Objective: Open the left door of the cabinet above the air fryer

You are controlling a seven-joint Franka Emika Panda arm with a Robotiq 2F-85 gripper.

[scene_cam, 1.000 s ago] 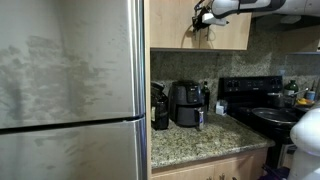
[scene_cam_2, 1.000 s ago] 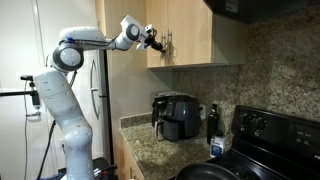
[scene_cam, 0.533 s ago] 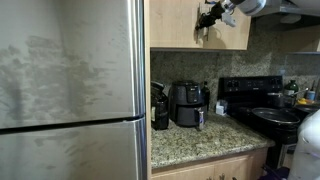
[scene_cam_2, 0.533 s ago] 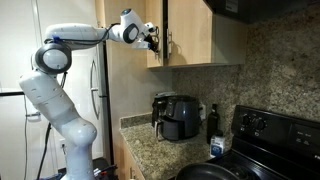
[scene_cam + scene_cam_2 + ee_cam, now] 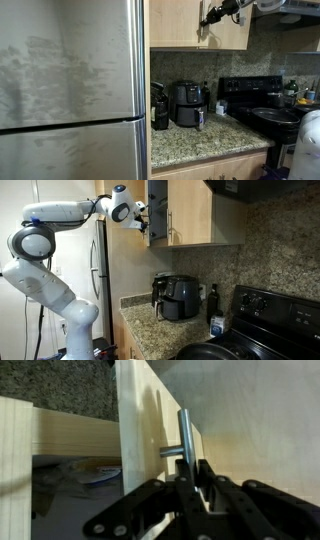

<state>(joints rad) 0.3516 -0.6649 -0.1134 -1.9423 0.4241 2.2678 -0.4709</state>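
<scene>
End effector (image 5: 196,480) grips handle (image 5: 185,432); left door (image 5: 145,430) ajar.

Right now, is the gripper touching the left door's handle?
Touching. The wrist view shows the silver handle running down between the fingers of the gripper, which close on it with no visible gap. The left door stands ajar.

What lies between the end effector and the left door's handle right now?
Nothing shows there. In the wrist view the silver handle runs straight down into the grip of the end effector, and the left door stands ajar.
</scene>
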